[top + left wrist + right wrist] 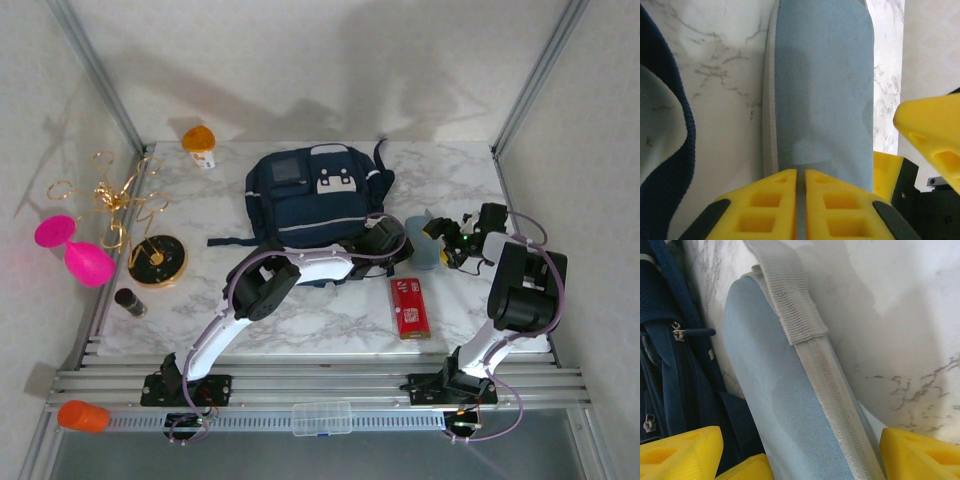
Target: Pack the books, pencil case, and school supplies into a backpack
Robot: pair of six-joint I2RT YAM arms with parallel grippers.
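A: Between the tips of the left tool (800,176), clenched tight, sits a thin fold of the pencil case (825,85); ahead of it the rest lies on the surface (720,70).
B: Risk?
A: Soft fabric may slip free on lifting. The right tool (795,445), released, straddles it; beside that, a backpack (670,365) strap could snag.

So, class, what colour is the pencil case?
The pencil case is light blue-grey, clearest in the left wrist view.
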